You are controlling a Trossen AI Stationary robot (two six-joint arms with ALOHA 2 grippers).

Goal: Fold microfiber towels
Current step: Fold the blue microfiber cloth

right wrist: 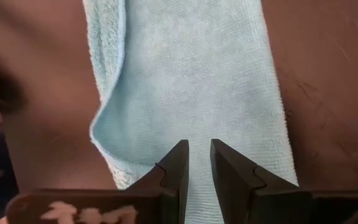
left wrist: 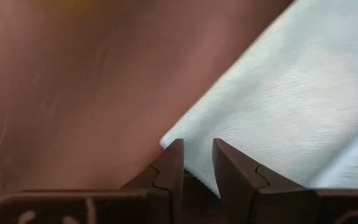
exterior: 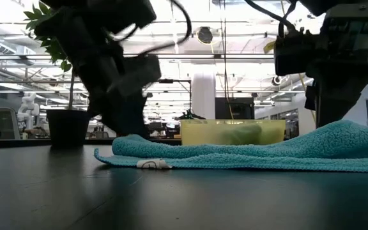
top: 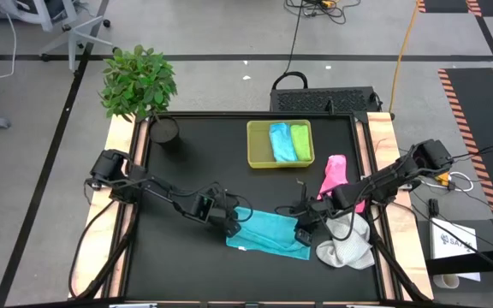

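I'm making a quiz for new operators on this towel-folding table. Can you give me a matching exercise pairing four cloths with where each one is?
Things:
1. teal towel
2. pink towel
3. white towel
4. lime green towel

Places:
A. in the yellow tray, next to the light blue towel
B. bunched at the table's near right corner
C. spread on the table between the left gripper and the right gripper
D. on the table just right of the tray

Pairs: 1-C, 2-D, 3-B, 4-A
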